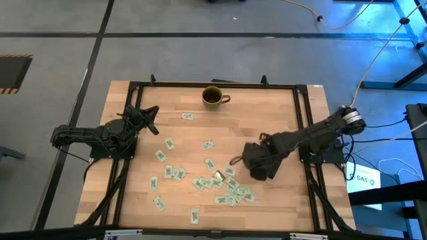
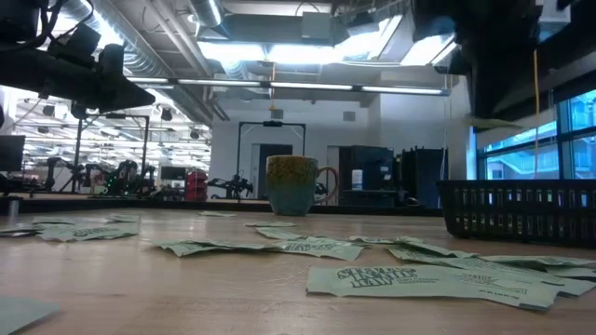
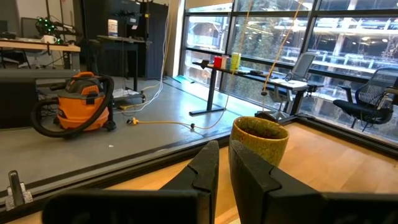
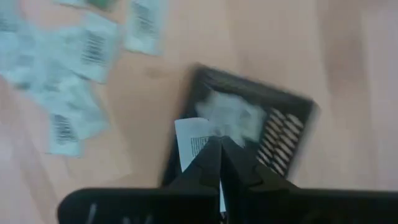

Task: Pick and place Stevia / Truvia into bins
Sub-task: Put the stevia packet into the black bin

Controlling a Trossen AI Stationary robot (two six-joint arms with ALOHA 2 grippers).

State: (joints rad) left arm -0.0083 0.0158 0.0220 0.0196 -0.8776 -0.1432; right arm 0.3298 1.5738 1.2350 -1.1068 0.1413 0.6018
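Carrying one sachet [image 4: 194, 147] clenched in its tips, the right gripper [image 1: 235, 161] hangs a little right of the desk's middle in the high view, the left gripper [image 1: 150, 119] idling near the left edge, its fingers a little apart around nothing. Right wrist view: the bin [image 4: 292, 127] lies directly beneath; releasing likely comes next. Low view: loose sachets [image 2: 410, 279] litter the desk.

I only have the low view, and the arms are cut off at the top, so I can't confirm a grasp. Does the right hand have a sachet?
Observer: Yes. The right hand is shut on a small white paper sachet.
Operator: Where is it relative to the bin?
Observer: It is over the black slotted rectangular tray, with the sachet not yet released.
Operator: And the left hand?
Observer: The left hand waits near the table's left side, pointed toward the round greenish ceramic mug.
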